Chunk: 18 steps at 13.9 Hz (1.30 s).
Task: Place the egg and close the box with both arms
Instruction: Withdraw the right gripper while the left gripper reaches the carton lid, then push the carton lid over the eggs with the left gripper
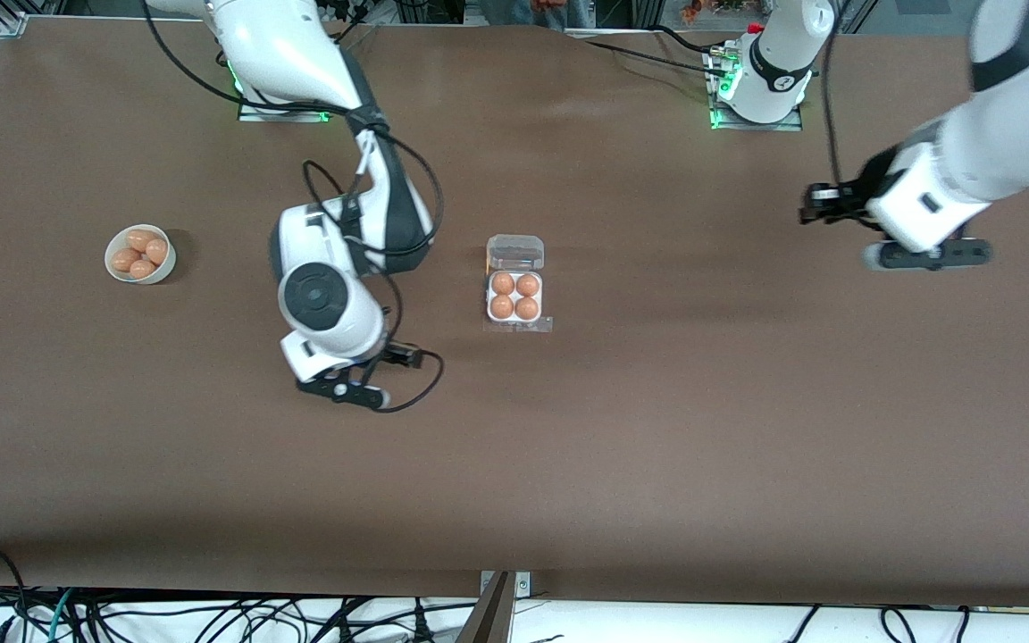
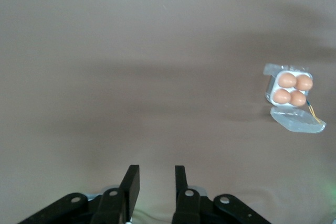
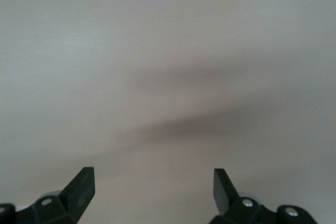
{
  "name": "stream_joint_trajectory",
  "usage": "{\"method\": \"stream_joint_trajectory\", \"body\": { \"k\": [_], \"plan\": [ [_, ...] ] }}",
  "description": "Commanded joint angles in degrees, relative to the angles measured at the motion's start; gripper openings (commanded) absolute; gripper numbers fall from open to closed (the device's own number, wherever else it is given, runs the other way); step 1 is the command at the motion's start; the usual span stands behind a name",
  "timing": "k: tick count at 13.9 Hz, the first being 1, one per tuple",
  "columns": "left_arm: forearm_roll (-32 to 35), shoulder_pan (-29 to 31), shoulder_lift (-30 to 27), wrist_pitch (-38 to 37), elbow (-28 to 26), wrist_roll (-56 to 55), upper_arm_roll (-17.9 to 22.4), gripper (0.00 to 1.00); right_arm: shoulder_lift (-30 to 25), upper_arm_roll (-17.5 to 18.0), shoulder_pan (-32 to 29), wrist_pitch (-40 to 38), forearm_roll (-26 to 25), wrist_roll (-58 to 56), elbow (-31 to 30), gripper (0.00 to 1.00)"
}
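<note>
The square white egg carton sits mid-table, clear hinged lid open, holding 4 smooth orange-brown eggs. Of the wrist views, only the left shows it. Left gripper is narrowed, empty; right gripper is spread wide over bare table.

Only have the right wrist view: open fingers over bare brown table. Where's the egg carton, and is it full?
Observer: The small square white egg carton sits mid-table. All four cells hold orange-brown eggs.
Operator: Lid?
Observer: Its hinged clear plastic lid lies open, farther from the front camera than the tray.
Operator: Left arm?
Observer: The left gripper hangs over bare table toward the left arm's end, fingers slightly apart, holding nothing.
</note>
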Motion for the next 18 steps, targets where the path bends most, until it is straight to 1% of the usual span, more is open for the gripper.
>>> {"method": "stream_joint_trajectory", "body": {
  "k": [1,2,3,4,5,6,7,8,9,10,12,13,14,17,18],
  "plan": [
    [-0.78,-0.73,4.45,-1.18,1.93,-8.29,-6.74,0.16,-3.04,-0.33,-5.0,-3.76,0.39,-7.59,-0.49,1.0],
    [-0.78,-1.6,6.29,-1.09,2.02,-11.02,-8.24,0.14,-5.23,0.28,-7.19,-4.11,0.47,-8.13,-1.44,1.0],
    [-1.22,-2.66,8.13,-1.01,2.11,-12.78,-9.12,0.14,-6.99,1.94,-9.3,-4.11,0.39,-9.0,-2.93,1.0],
    [-3.05,-4.32,9.8,-0.92,2.11,-14.45,-9.31,0.14,-8.49,4.39,-12.8,-4.11,-0.14,-10.67,-3.38,1.0],
    [-4.81,-6.08,11.56,-0.92,2.11,-16.99,-9.31,0.14,-10.59,8.16,-16.93,-4.2,-1.36,-12.51,-3.82,1.0],
    [-5.35,-8.1,13.06,-0.92,2.11,-20.24,-9.31,0.14,-13.14,12.46,-21.23,-3.94,-5.2,-13.31,-5.65,1.0],
    [-5.61,-10.64,14.55,-0.74,2.11,-23.4,-9.31,0.14,-16.55,17.64,-25.98,-3.59,-11.07,-13.23,-7.41,1.0],
    [-5.62,-13.27,16.31,-0.57,2.63,-26.22,-9.31,0.14,-19.63,23.87,-29.94,-3.58,-18.0,-12.71,-8.91,1.0],
    [-5.7,-14.87,18.33,-0.22,4.37,-27.9,-9.31,0.14,-22.54,28.71,-33.81,-3.58,-22.42,-12.01,-10.58,1.0],
    [-5.79,-16.01,20.35,-0.21,5.52,-29.92,-9.31,0.14,-25.26,31.28,-36.02,-3.5,-23.68,-11.04,-12.68,1.0],
    [-6.49,-19.7,23.95,0.4,6.85,-34.14,-9.31,0.14,-29.75,33.58,-37.96,-3.84,-24.05,-8.76,-14.81,1.0],
    [-6.58,-21.11,25.62,1.71,7.11,-35.29,-9.31,0.14,-32.73,35.68,-39.98,-3.76,-24.05,-8.23,-16.38,1.0],
    [-6.58,-22.6,27.03,3.72,7.12,-36.17,-9.31,0.14,-35.89,36.92,-41.56,-3.32,-24.31,-8.22,-18.48,1.0],
    [-6.58,-26.38,30.47,11.18,7.2,-36.27,-9.31,0.1,-44.24,37.02,-43.59,-4.28,-24.66,-8.4,-22.8,1.0],
    [-6.5,-27.53,31.43,13.74,7.2,-36.27,-9.31,0.08,-45.93,37.02,-44.3,-6.29,-24.66,-8.66,-22.9,1.0]
  ]
}}
